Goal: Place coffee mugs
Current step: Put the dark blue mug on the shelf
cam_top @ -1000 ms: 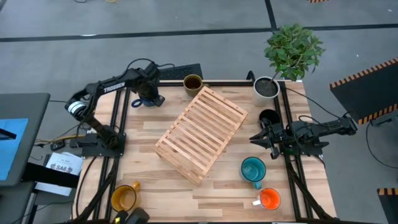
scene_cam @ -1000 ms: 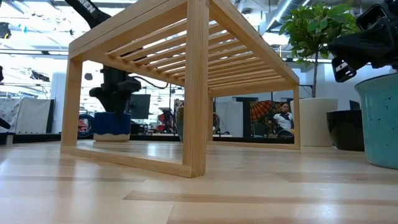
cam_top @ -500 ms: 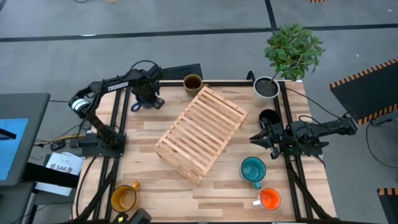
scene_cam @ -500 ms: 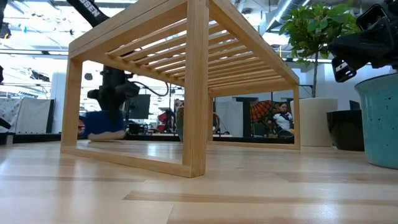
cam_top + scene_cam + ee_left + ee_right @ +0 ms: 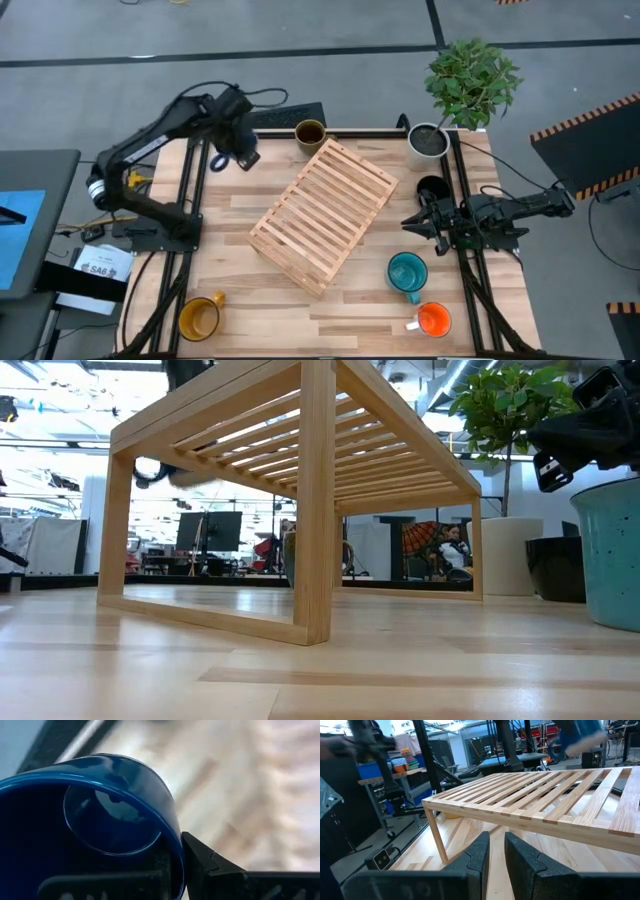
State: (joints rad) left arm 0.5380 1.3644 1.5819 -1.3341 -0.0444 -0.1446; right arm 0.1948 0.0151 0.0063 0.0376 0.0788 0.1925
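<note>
My left gripper (image 5: 236, 142) is shut on the dark blue mug (image 5: 75, 820) above the table's far left corner. In the low view the mug (image 5: 150, 468) shows as a blur at the height of the rack's top. The olive-brown mug (image 5: 309, 133) stands at the far edge and the black one (image 5: 432, 187) at the right. The teal (image 5: 407, 272) and orange (image 5: 433, 319) mugs stand near right, and the yellow (image 5: 198, 318) near left. My right gripper (image 5: 497, 851) waits level at the right edge, its fingers slightly open on nothing. My left gripper holds the dark blue mug by its rim wall (image 5: 175, 855), one finger (image 5: 100, 885) inside the cup and one finger (image 5: 212, 867) outside. The fingers come steeply from above. The mug hangs lifted clear of the table, mouth toward the wrist.
A slatted wooden rack (image 5: 322, 215) stands askew in the middle of the table. A white plant pot (image 5: 428, 143) with a green plant stands at the far right corner. Bare wood lies between the rack and the left edge.
My left gripper has taken hold of the dark blue mug, which stood on the table at the far left, and has risen quickly with it. The mug tipped as it left the wood and now hangs clear, about as high as the rack's top.
</note>
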